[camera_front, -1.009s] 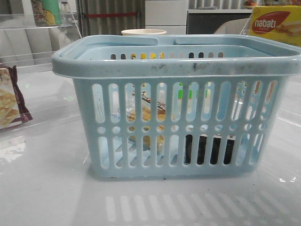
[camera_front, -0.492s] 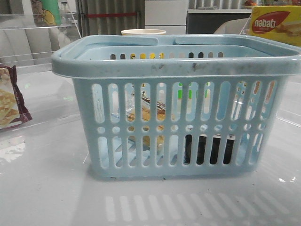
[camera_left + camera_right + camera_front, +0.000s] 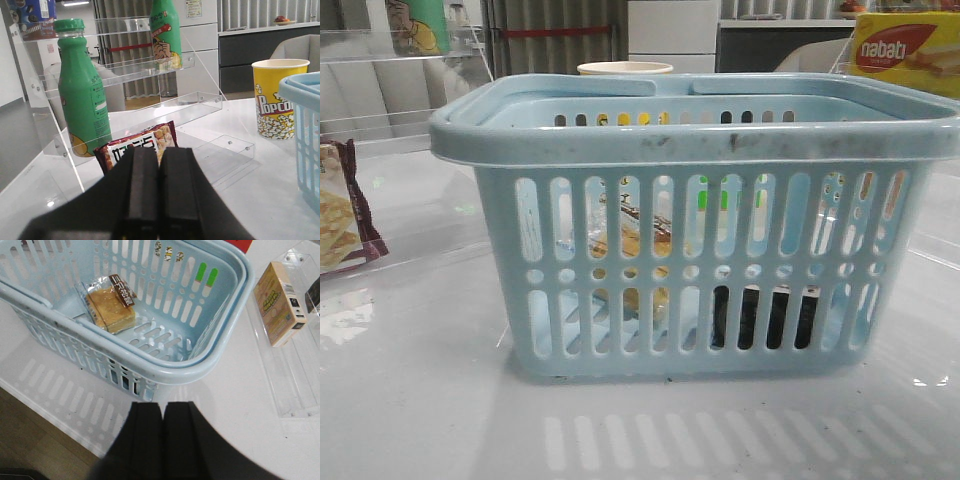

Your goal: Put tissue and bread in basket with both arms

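Observation:
The light-blue basket (image 3: 695, 140) stands mid-table in the front view. Through its slots I see the wrapped bread (image 3: 632, 235) and the black tissue pack (image 3: 765, 318) inside. The right wrist view shows the basket (image 3: 220, 347) from above with the bread (image 3: 111, 306) on its floor; the tissue is hidden there behind the near wall. My right gripper (image 3: 161, 407) is shut and empty, outside the basket near a corner. My left gripper (image 3: 159, 152) is shut and empty, away from the basket (image 3: 305, 120), in front of a maroon snack packet (image 3: 142, 145). Neither arm shows in the front view.
A maroon-edged snack packet (image 3: 342, 215) lies left of the basket. A yellow nabati box (image 3: 910, 50) is at back right. A green bottle (image 3: 82, 90) stands on a clear acrylic shelf (image 3: 150, 65). A popcorn cup (image 3: 277, 97) stands behind the basket. A tan box (image 3: 280, 302) lies in a clear tray.

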